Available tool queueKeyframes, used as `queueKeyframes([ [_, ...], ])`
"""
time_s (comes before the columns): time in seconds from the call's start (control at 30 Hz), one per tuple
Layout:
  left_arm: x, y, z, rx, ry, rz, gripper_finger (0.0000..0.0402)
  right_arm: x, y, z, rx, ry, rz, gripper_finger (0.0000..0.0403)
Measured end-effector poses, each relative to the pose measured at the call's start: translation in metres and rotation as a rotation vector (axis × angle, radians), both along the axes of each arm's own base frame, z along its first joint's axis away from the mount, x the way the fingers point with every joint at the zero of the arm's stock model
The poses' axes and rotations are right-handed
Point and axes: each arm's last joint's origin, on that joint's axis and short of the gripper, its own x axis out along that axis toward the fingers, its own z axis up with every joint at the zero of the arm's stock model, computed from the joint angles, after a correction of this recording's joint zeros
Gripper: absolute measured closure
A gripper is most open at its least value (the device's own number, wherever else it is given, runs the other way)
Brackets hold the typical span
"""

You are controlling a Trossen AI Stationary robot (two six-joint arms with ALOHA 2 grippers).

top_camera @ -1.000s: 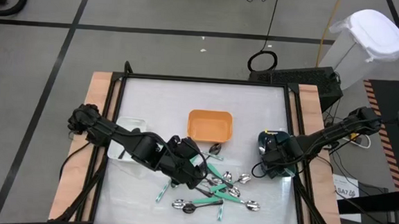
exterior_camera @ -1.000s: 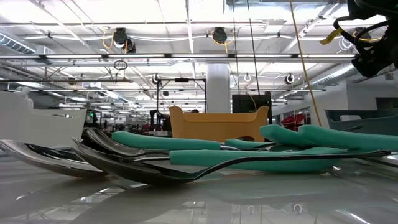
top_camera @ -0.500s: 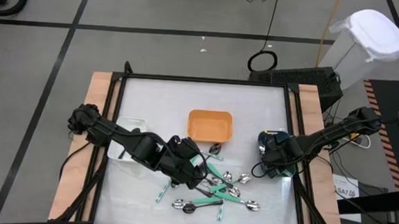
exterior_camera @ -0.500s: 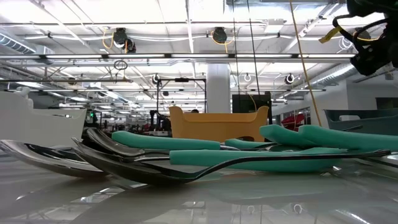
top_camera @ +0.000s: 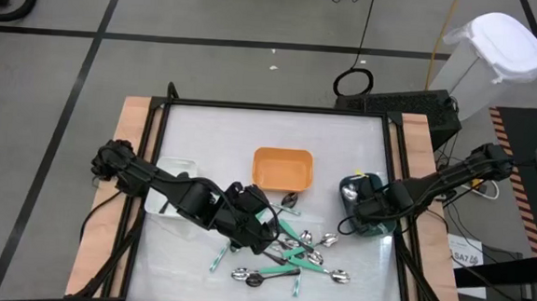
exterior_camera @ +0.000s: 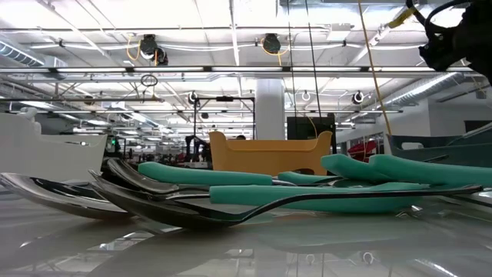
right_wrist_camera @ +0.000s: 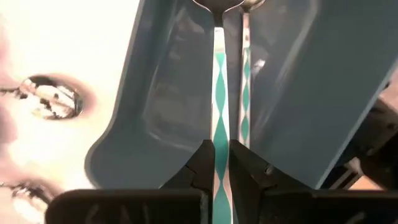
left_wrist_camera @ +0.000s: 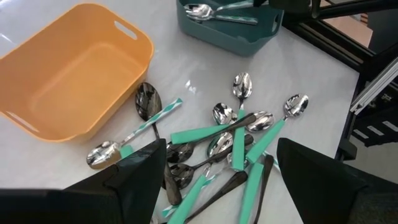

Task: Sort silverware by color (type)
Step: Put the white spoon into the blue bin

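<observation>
Wide apart, my left gripper [left_wrist_camera: 221,180] hangs over the spoon pile [left_wrist_camera: 233,140]; my right gripper [right_wrist_camera: 216,165] pinches a striped spoon [right_wrist_camera: 218,87] over the teal bin [right_wrist_camera: 292,93]. I judge it mid-drop; next, release.

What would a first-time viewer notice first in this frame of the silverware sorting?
The eye goes first to the pile of silverware, shiny heads and teal-green handles crossed over each other on the white table, with the left gripper hanging open well above it. Next comes the bright orange bin behind the pile. On the right, the right gripper is shut on a teal-and-white patterned spoon over the dark teal bin.
</observation>
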Motion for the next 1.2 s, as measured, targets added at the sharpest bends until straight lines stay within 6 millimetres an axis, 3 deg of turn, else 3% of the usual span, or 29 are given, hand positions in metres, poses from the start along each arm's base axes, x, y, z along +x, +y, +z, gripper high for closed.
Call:
queueKeyframes([
  [0.33, 0.000, 0.000, 0.000, 0.030, 0.009, -0.032, 0.0101, -0.001, -0.003, 0.000, -0.079, -0.012, 0.015, 0.0371],
  [0.8, 0.000, 0.000, 0.000, 0.045, 0.014, -0.048, 0.0101, -0.002, -0.003, 0.001, -0.072, 0.007, -0.097, 0.0271],
  [0.97, -0.002, 0.001, -0.002, 0.055, 0.046, -0.058, 0.0101, 0.006, 0.000, 0.021, -0.048, -0.074, -0.099, 0.0260],
  [1.2, -0.009, 0.004, -0.007, 0.070, 0.144, -0.073, 0.0101, 0.019, 0.002, 0.068, -0.135, -0.324, -0.150, 0.0259],
])
